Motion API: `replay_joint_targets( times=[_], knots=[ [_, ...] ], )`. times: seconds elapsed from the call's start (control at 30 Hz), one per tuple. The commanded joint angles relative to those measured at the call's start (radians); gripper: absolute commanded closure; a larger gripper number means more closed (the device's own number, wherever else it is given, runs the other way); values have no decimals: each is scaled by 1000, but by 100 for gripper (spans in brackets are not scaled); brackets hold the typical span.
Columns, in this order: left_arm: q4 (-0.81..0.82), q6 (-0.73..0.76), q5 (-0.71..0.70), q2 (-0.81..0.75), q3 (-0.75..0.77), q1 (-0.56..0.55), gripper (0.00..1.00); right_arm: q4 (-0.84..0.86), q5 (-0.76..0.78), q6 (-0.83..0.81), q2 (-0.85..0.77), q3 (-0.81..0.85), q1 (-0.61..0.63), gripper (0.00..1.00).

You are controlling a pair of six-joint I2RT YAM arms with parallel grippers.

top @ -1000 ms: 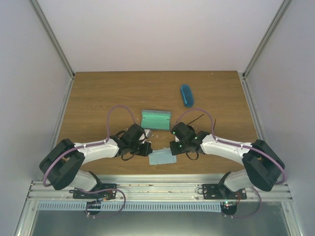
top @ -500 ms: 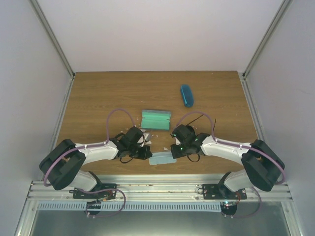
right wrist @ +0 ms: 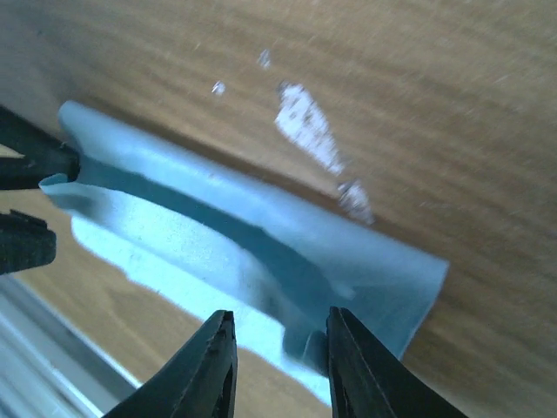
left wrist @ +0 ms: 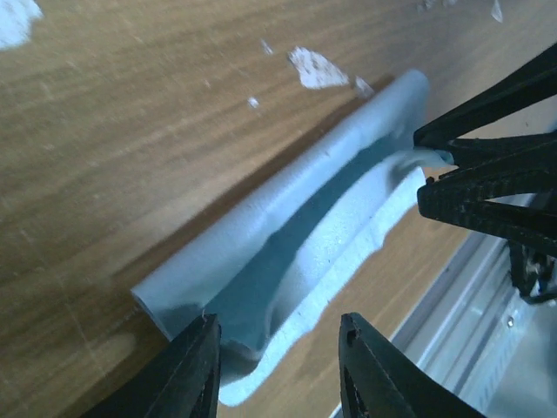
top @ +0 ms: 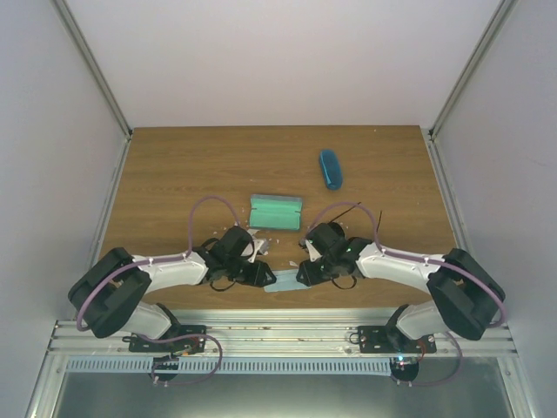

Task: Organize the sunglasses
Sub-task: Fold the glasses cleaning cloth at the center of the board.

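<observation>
A grey-blue rectangular case (top: 283, 285) lies open near the table's front edge, between both grippers. My left gripper (top: 264, 276) is open, its jaws straddling one end of the case (left wrist: 305, 235) in the left wrist view (left wrist: 278, 370). My right gripper (top: 302, 274) is open around the loose flap at the other end (right wrist: 280, 366) of the case (right wrist: 218, 235). Thin black arms (top: 346, 209) stick out behind my right arm; they may belong to the black sunglasses, whose lenses are hidden. The reddish-brown sunglasses are out of view.
A green rectangular case (top: 276, 212) lies at mid-table just behind the grippers. A bright blue oval case (top: 330, 168) lies further back right. White specks (top: 261, 232) dot the wood. The metal rail (top: 278, 326) runs along the near edge.
Both grippers have moved toward the near edge, over the ends of the grey-blue case, now covering more of it.
</observation>
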Motion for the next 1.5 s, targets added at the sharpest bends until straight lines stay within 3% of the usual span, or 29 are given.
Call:
replay_joint_targets(
  times=[0.0,0.27,0.4,0.7,0.87,1.07,1.3,1.47],
  knots=[
    [55,10,94,-58,-35,1,60,32,-141,-23,-56,-35,0,68],
    [38,-7,35,-154,-60,1,60,-3,-108,1,-138,-59,-1,64],
    [103,-51,36,-123,-58,1,68,1,-54,18,-115,-31,-1,64],
    [195,-124,2,18,-17,1,84,56,13,42,32,46,9,78],
    [128,-132,-101,62,8,-1,88,72,9,66,111,77,26,80],
    [-15,-99,-257,58,34,-3,88,-35,202,128,144,111,32,79],
    [-121,-69,-336,73,71,-9,88,-206,398,169,126,118,33,79],
    [-158,-45,-301,10,126,-32,76,-300,483,186,30,148,47,75]
  ],
)
